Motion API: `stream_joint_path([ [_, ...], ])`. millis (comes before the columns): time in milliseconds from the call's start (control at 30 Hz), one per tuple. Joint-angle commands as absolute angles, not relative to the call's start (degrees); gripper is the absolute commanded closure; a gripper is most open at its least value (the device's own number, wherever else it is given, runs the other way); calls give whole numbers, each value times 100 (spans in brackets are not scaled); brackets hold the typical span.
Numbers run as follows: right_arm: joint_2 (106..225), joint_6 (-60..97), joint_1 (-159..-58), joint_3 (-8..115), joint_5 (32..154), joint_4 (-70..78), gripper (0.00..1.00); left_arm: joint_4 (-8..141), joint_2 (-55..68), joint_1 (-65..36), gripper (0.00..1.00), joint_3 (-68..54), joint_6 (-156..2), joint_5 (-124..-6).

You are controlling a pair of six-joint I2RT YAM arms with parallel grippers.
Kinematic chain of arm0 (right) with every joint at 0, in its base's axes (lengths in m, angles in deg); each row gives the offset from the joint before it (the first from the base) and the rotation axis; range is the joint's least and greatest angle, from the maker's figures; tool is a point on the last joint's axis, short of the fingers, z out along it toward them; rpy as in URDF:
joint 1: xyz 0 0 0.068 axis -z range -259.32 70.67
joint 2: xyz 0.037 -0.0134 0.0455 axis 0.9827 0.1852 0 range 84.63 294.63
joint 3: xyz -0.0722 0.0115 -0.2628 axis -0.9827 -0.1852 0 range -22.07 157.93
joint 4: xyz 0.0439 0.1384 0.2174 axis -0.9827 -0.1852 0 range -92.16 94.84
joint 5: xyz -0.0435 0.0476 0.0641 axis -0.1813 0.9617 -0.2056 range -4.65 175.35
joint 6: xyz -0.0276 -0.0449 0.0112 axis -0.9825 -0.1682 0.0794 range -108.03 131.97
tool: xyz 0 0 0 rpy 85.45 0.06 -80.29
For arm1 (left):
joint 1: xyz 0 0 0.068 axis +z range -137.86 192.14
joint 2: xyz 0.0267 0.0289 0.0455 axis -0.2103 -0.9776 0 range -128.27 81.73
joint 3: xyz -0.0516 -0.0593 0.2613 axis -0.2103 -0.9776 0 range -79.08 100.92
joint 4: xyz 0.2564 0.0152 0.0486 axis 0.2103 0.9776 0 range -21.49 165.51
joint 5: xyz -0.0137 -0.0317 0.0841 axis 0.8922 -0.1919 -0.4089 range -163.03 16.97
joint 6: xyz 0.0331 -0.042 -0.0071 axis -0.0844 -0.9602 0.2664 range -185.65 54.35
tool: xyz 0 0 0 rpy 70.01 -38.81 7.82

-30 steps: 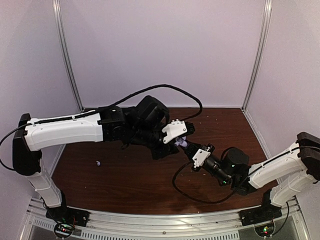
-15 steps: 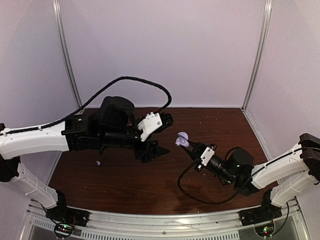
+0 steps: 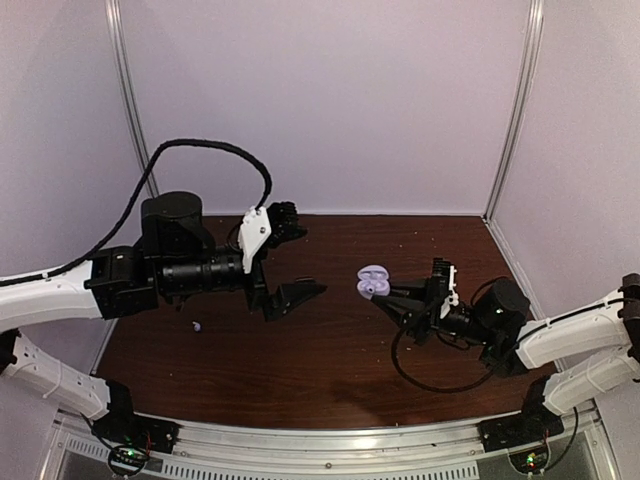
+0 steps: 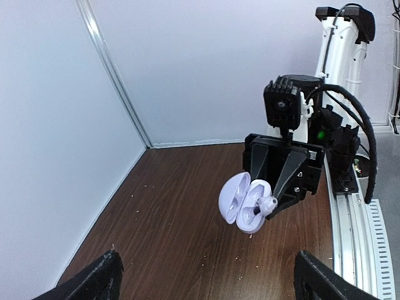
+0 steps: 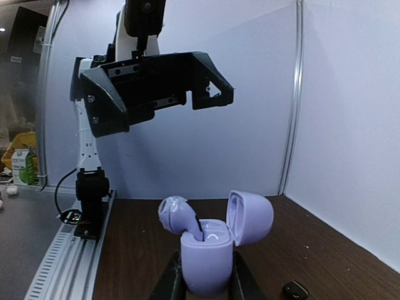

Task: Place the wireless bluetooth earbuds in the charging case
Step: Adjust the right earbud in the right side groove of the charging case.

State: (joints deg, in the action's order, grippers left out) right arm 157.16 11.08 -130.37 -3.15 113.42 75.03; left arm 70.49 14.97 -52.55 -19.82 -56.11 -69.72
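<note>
Since a second ago the left arm has drawn back to the left side of the table (image 3: 330, 370), away from the place where both arms met. The left gripper (image 3: 300, 252) was narrow and close to the case then. Now its two fingers stand wide apart and nothing is between them. It hangs above the table, well apart from the case. The right arm has also shifted a little to the right.

The right gripper (image 3: 392, 298) is closed on the charging case (image 5: 206, 262) and holds it by the lower half, in the air above the right-middle part of the table. In the right wrist view the case is upright and the lid is swung open to the right.

One earbud (image 5: 175, 215) stands in the left side of the base. Its stem goes down into the socket and its round head is above the rim, so I do not see it fully seated. The socket beside it shows pale inside, and I cannot tell more about it.

On the table, below the left arm, lies a tiny pale object (image 3: 197, 326). It may be the other earbud, but it is too small to be sure. A small black oval thing (image 5: 295, 289) lies on the table near the case.
</note>
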Motion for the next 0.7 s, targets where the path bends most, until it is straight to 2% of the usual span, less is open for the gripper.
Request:
stream_joint_path([
  [0, 15606, 2327, -12943, -79, 12926, 7369, 100, 7200, 1173, -5224, 3, -1617, -5261, -5881],
  [200, 15672, 2688, -12942, 46, 13270, 7443, 100, 7022, 1026, -5231, 3, -1535, -5258, -5495],
  [667, 15615, 2547, -12947, 122, 13017, 7088, 100, 7156, 274, -5231, 3, -988, -5458, -5445],
])
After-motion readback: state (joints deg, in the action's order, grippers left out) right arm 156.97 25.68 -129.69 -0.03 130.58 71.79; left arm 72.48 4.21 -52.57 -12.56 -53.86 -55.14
